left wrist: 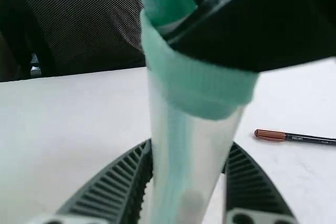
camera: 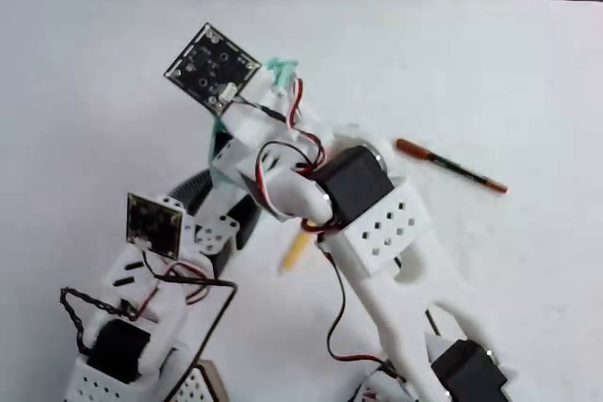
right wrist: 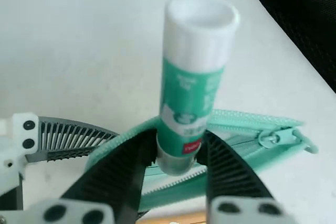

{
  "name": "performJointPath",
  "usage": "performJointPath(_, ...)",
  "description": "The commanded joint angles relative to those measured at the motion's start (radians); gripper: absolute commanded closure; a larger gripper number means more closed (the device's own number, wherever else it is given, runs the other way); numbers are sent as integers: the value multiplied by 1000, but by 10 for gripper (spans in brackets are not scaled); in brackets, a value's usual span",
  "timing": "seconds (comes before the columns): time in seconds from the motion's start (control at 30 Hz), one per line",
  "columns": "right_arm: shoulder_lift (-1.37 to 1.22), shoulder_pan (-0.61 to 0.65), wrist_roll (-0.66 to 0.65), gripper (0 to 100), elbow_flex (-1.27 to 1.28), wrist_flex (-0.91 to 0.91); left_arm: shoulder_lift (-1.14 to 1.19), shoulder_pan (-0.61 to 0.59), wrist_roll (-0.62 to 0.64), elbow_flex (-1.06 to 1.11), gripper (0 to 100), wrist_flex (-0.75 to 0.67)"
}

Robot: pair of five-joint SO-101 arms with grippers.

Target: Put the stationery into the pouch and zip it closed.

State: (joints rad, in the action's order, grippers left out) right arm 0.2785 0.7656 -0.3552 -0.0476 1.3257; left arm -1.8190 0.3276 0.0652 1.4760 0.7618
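— White table (camera: 85,91) is stretching to a dark room at 12 o'clock. Where's the glue stick (right wrist: 197,72)?
— Right claw (right wrist: 179,136) is gripping it, cap pointing away from the green pouch (right wrist: 247,129), which the left claw (left wrist: 191,148) is pinching. Pen (camera: 450,166) is lying at 3 o'clock, cap toward 10.

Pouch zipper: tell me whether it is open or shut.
Open: the pouch shows its two rows of teeth lying apart beneath the glue stick, with the slider at one end.
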Motion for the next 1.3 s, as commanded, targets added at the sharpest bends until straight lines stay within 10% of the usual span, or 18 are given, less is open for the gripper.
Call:
performJointPath(0.0,-4,-4,-12,832,-2,25,1,8,-11,-3,790,-5)
performJointPath(0.3,199,-51,-12,830,-28,21,1,8,-12,-3,799,-5)
performJointPath(0.73,352,-449,-3,832,-18,33,1,16,-18,23,880,-46)
performJointPath(1.0,19,-785,-43,832,175,-73,1,16,-18,68,880,-114)
performJointPath(1.27,-417,-811,-333,832,106,-143,1,16,-18,69,880,-110)
